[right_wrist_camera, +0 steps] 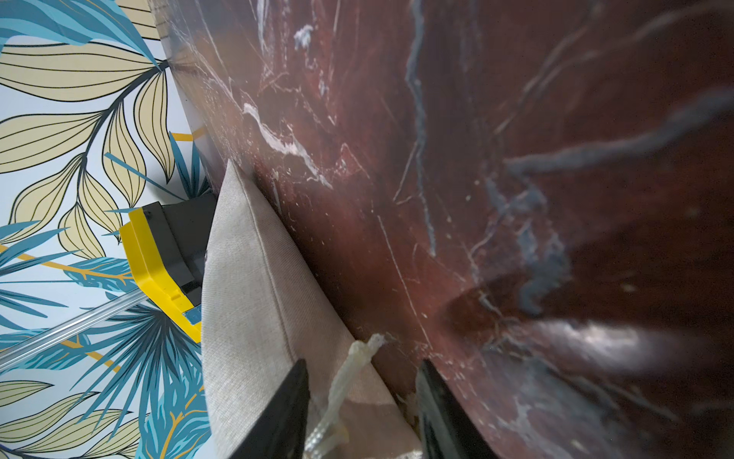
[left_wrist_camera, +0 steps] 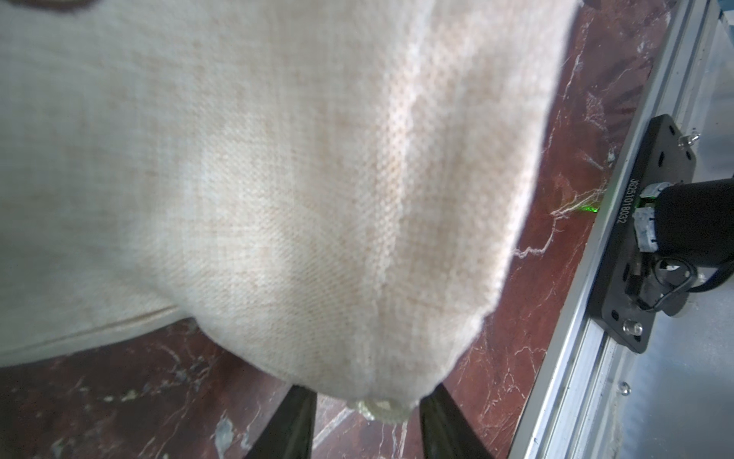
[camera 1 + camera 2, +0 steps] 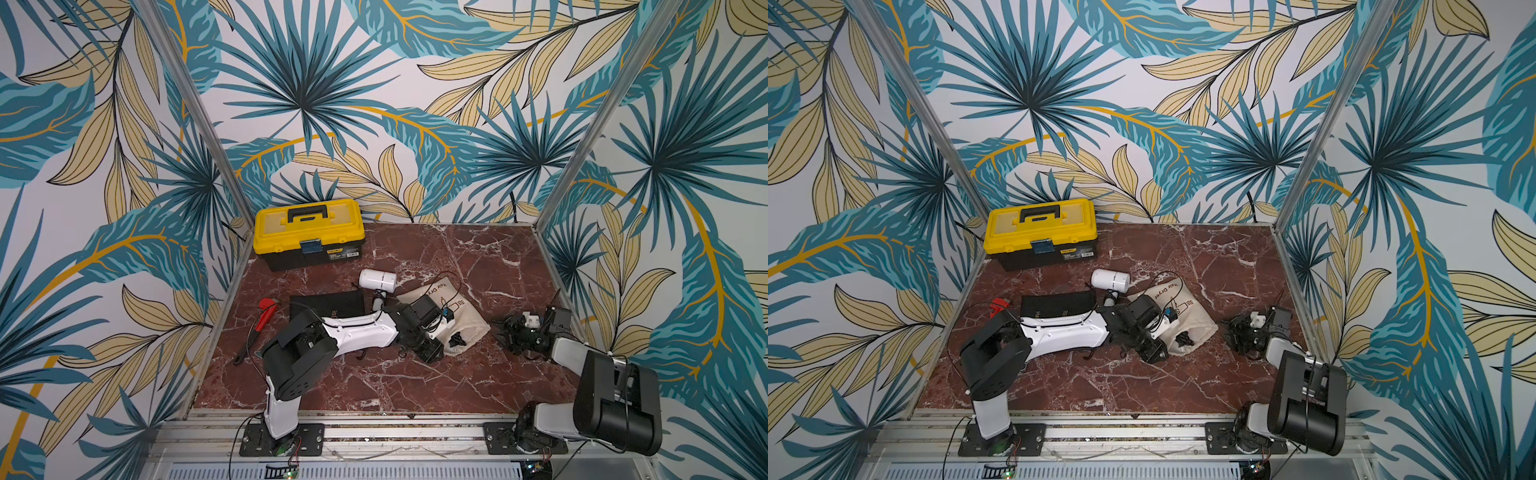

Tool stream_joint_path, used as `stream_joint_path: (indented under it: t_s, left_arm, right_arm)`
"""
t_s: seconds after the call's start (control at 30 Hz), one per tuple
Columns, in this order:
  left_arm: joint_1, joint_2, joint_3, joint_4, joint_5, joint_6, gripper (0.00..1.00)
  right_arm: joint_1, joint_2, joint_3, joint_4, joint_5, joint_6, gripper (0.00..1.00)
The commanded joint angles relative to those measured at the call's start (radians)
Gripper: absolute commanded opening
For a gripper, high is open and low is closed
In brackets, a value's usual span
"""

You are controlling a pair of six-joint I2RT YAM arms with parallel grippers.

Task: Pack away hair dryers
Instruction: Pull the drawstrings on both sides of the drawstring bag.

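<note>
A white hair dryer (image 3: 377, 279) (image 3: 1111, 280) lies on the marble table behind my left arm, its handle pointing to the front. A beige pouch (image 3: 451, 309) (image 3: 1179, 307) printed "Hair Dryer" lies right of it. My left gripper (image 3: 456, 340) (image 2: 367, 397) rests at the pouch's near end. Its fingers (image 2: 296, 421) stand apart on either side of the pouch's (image 2: 278, 198) rounded end, tips hidden by cloth. My right gripper (image 3: 512, 328) (image 1: 363, 369) is open at the pouch's right corner (image 1: 254, 286), with a loose drawstring (image 1: 349, 377) between its fingers.
A black pouch (image 3: 328, 302) lies flat left of the dryer, partly under my left arm. A red pipe wrench (image 3: 262, 316) is at the left edge. A yellow toolbox (image 3: 308, 232), lid shut, stands at the back left. A black cord (image 3: 455, 286) loops over the beige pouch.
</note>
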Motion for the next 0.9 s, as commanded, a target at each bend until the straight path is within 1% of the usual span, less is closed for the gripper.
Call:
stream_joint_path:
  t_s: [0.0,0.1,0.17,0.3,0.4,0.43,0.5,0.57,0.87]
  left_arm:
    - [-0.001,0.014,-0.028,0.026,0.016,0.012,0.34]
    - [-0.001,0.006,-0.037,0.026,0.015,0.016,0.27]
    - [-0.001,0.002,-0.043,0.027,0.020,0.018,0.25]
    - [-0.001,-0.011,-0.059,0.035,0.040,0.019,0.25]
    - [-0.002,-0.014,-0.072,0.042,0.040,0.020,0.30]
    - [-0.001,-0.013,-0.071,0.042,0.039,0.020,0.30]
    - [-0.002,-0.007,-0.069,0.042,0.041,0.020,0.30]
    - [-0.001,-0.002,-0.064,0.042,0.040,0.020,0.26]
    - [-0.001,0.001,-0.055,0.070,0.049,0.005,0.27]
  right_arm:
    - [-0.002,-0.004,0.003,-0.013,0.002,-0.003,0.45]
    - [-0.002,-0.002,0.009,-0.010,0.004,0.003,0.45]
    - [-0.002,0.000,0.013,-0.009,0.003,0.006,0.45]
    - [-0.001,0.001,0.014,-0.003,-0.001,0.011,0.45]
    - [-0.002,0.002,0.013,-0.004,-0.002,0.008,0.45]
    - [-0.003,0.004,0.013,-0.003,-0.001,0.008,0.45]
    - [-0.003,0.002,0.014,-0.002,0.000,0.012,0.45]
    - [-0.002,0.000,0.017,-0.001,0.000,0.014,0.45]
    - [-0.002,0.009,0.014,0.006,-0.002,0.017,0.45]
